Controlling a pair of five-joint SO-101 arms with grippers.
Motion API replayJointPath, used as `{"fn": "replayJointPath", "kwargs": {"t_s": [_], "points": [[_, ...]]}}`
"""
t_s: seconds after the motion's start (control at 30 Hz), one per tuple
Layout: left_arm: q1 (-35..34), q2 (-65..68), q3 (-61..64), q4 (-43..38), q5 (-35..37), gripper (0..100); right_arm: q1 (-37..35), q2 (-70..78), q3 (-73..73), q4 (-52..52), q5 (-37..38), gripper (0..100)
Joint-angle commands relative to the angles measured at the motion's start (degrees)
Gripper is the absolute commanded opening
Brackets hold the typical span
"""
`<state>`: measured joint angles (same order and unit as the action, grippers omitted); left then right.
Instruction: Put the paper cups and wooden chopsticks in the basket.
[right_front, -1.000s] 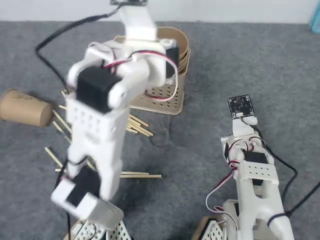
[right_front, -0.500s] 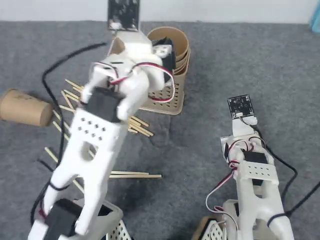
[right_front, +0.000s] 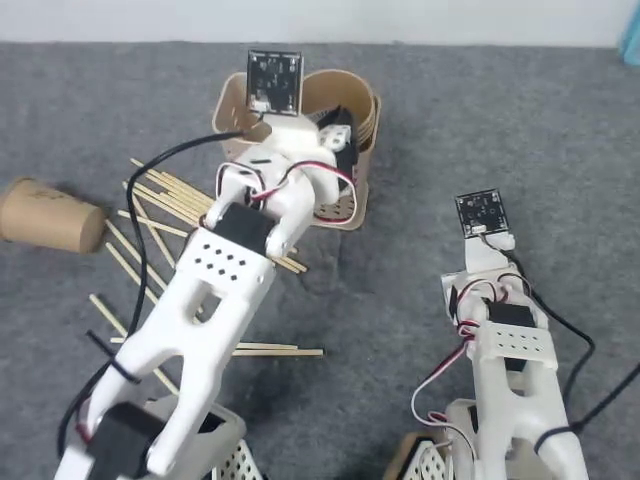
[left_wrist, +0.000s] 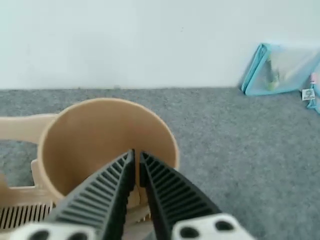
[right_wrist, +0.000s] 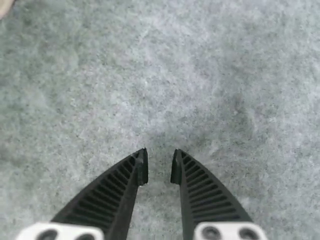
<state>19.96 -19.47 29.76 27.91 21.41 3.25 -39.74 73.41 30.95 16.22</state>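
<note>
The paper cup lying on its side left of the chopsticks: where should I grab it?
Probably take the paper cup across its curved side wall near mid-length, coming down from above. It lies on its side on the carpet, so the wall faces up and its ends point sideways.

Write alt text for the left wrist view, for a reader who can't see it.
The left gripper, fingers almost together, appears to press down on the near side of an upright brown paper cup standing in a beige basket. Behind them are grey carpet, a white wall and a blue pouch by the wall.
</note>
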Motion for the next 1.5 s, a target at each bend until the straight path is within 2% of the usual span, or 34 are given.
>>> {"fn": "replayJointPath", "kwargs": {"t_s": [0.0,0.17,0.43,0.53,0.7,0.83,0.93,1.1,1.27,1.47], "points": [[-0.4,-1.4,1.9,-2.2,-0.4,1,-0.3,-1.8,-0.5,-1.0,1.2,9.1],[-3.9,-2.0,-2.3,-4.3,-0.4,1,-0.3,-1.8,-0.5,-0.9,1.2,9.1],[-14.1,-1.9,-22.5,13.8,-0.1,1,-0.3,-1.8,-0.5,-0.9,1.2,9.1],[-21.5,-1.9,-26.2,16.9,0.0,1,-0.3,-1.8,-0.5,-0.8,1.2,9.1],[-37.5,-0.7,-26.1,17.0,0.1,1,-0.3,-1.8,-0.5,-0.8,1.2,9.1],[-47.4,3.9,-25.9,16.7,-0.1,1,-0.3,-1.8,-0.5,-0.9,1.2,9.1],[-53.3,9.6,-27.0,14.5,-0.3,3,-0.3,-1.8,-0.5,-0.7,1.2,9.1],[-60.0,23.7,-36.7,17.6,-0.1,17,-0.3,-1.8,-0.5,-0.5,1.2,9.1],[-63.8,41.1,-55.1,25.0,-0.3,18,-0.3,-1.9,0.1,-0.9,1.2,9.1],[-64.5,62.9,-83.6,38.9,-1.8,18,-0.3,-1.9,0.1,-0.7,1.2,9.1]]}}
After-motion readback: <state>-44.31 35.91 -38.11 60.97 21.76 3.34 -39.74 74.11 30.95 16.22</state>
